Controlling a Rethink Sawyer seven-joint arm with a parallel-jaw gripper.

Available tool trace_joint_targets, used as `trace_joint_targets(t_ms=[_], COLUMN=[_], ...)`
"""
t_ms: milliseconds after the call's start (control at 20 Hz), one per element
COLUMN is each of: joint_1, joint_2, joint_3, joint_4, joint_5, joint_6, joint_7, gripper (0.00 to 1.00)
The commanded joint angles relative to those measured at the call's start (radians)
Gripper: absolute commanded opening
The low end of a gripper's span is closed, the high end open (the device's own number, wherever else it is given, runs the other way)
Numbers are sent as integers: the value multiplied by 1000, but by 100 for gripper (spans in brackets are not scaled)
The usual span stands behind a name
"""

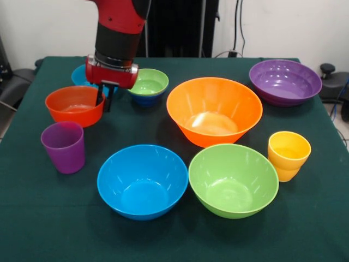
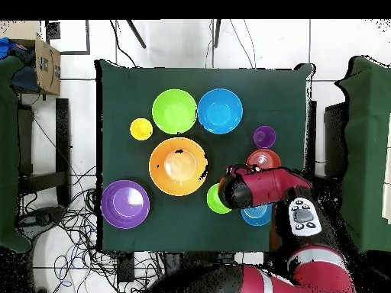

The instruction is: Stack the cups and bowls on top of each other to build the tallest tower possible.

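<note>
My gripper reaches down at the right rim of the small red-orange bowl, which it holds. One finger is inside the rim and one outside, pinched close on it. The small light blue bowl sits just behind it. The small green bowl sits nested in the small dark blue bowl. The purple cup stands front left and the yellow cup at the right. In the overhead view the arm covers the gripper beside the red-orange bowl.
The large orange bowl stands mid-table, with the large blue bowl and the large green bowl in front of it. The wide purple bowl is at the back right. These all stand upright on the green cloth.
</note>
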State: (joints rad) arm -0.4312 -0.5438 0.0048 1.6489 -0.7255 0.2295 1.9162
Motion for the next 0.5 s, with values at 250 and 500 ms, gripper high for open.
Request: trace_joint_targets(t_ms=[250, 500], joint_1=[7, 38], joint_2=[-151, -193], joint_3=[155, 137], joint_4=[68, 85], joint_5=[30, 53], joint_6=[177, 231], joint_7=[-135, -106], gripper=[0, 0])
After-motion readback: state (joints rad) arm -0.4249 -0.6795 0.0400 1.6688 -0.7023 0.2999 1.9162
